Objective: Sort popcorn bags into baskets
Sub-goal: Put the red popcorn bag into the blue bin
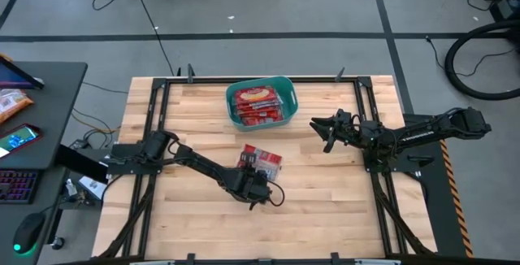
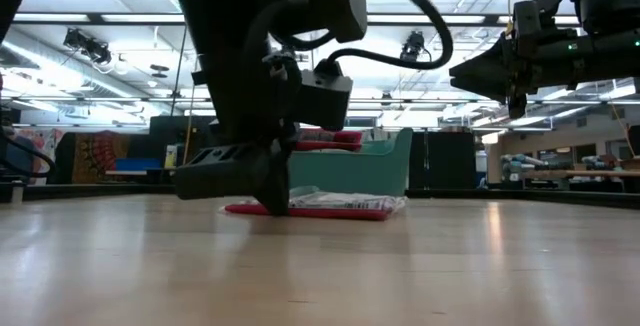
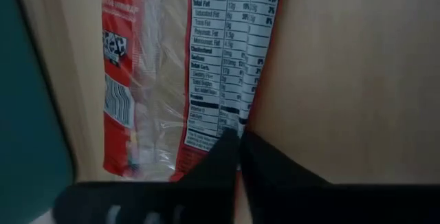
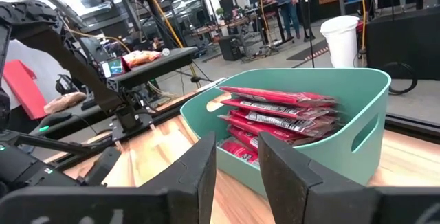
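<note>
With the last loose popcorn bag (image 1: 263,159) flat at the table's (image 1: 325,208) middle, I have the left gripper (image 1: 255,185) down at its near edge, fingers pinched nearly together on it; next comes a firm grasp and a carry to the teal basket (image 1: 261,102) by the far edge, while the right gripper (image 1: 324,127) waits partly open beside it.

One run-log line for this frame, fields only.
left gripper: shut on popcorn bag, on table | right gripper: open, raised beside basket | basket: holds stacked bags
</note>
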### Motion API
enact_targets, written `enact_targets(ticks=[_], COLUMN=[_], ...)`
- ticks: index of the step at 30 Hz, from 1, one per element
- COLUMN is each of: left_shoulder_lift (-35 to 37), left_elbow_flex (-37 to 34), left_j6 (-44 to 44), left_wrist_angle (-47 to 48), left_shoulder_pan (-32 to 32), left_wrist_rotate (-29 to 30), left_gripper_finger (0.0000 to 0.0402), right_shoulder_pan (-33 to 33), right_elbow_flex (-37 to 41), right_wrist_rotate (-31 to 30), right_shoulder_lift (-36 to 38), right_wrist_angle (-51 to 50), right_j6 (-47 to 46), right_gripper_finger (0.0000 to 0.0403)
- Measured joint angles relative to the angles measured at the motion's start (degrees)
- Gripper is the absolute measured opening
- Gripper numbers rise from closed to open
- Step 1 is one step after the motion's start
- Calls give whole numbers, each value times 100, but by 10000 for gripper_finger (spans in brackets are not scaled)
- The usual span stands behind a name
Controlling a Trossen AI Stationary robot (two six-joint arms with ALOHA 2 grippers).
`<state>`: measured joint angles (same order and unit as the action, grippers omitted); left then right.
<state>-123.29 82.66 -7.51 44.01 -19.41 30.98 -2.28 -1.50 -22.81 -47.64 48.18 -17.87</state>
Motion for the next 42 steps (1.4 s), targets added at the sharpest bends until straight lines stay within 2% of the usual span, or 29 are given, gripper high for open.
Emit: enact_targets(ticks=[2, 11, 22, 29, 42], left_shoulder_lift=[-3, 463, 1148, 1306, 1713], left_elbow_flex=[-1, -30, -17, -6, -6], left_j6=[-81, -217, -392, -389, -279], left_wrist_angle=[7, 62, 45, -35, -39], left_shoulder_pan=[-4, -43, -41, -41, 103], left_wrist_rotate=[18, -76, 295, 664, 993], left_gripper_finger=[10, 4, 1, 1, 0], right_shoulder_pan=[0, 1, 2, 2, 1], right_elbow_flex=[0, 0, 0, 0, 0], right_wrist_rotate=[0, 0, 0, 0, 0], right_shoulder_lift=[0, 0, 0, 1, 0], right_wrist_angle=[2, 1, 13, 13, 12], right_j6=[0, 0, 0, 0, 0], right_gripper_finger=[115, 115, 115, 115, 115])
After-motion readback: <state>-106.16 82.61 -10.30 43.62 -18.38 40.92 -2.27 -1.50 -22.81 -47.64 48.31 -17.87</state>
